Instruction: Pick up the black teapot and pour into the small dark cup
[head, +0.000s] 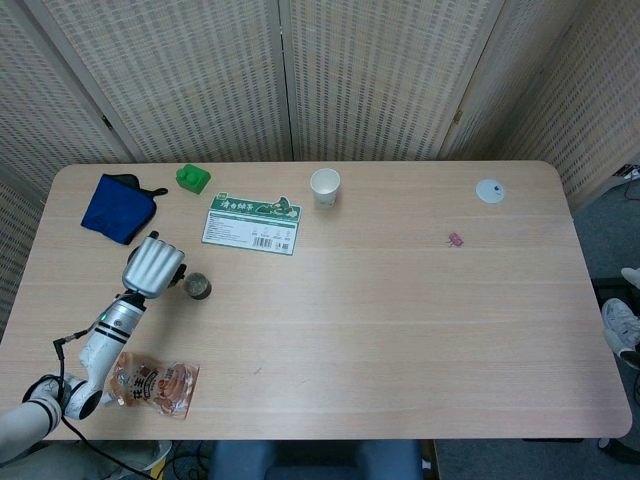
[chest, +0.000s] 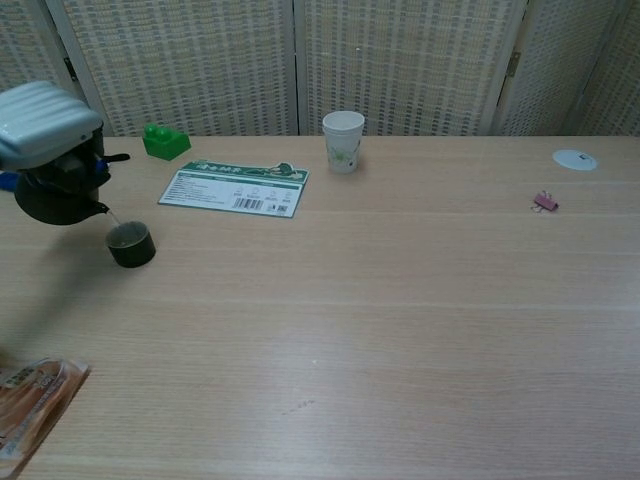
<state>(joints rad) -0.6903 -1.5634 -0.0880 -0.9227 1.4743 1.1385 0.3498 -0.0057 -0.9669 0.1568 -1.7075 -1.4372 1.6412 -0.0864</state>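
Hanging under the left hand (chest: 45, 122) — black teapot (chest: 58, 195).

The whole pale wooden table (head: 400, 300) is seen from high overhead in the head view; its far half is faced low and nearer in the chest view; the white paper cup (head: 325, 186) is shared.
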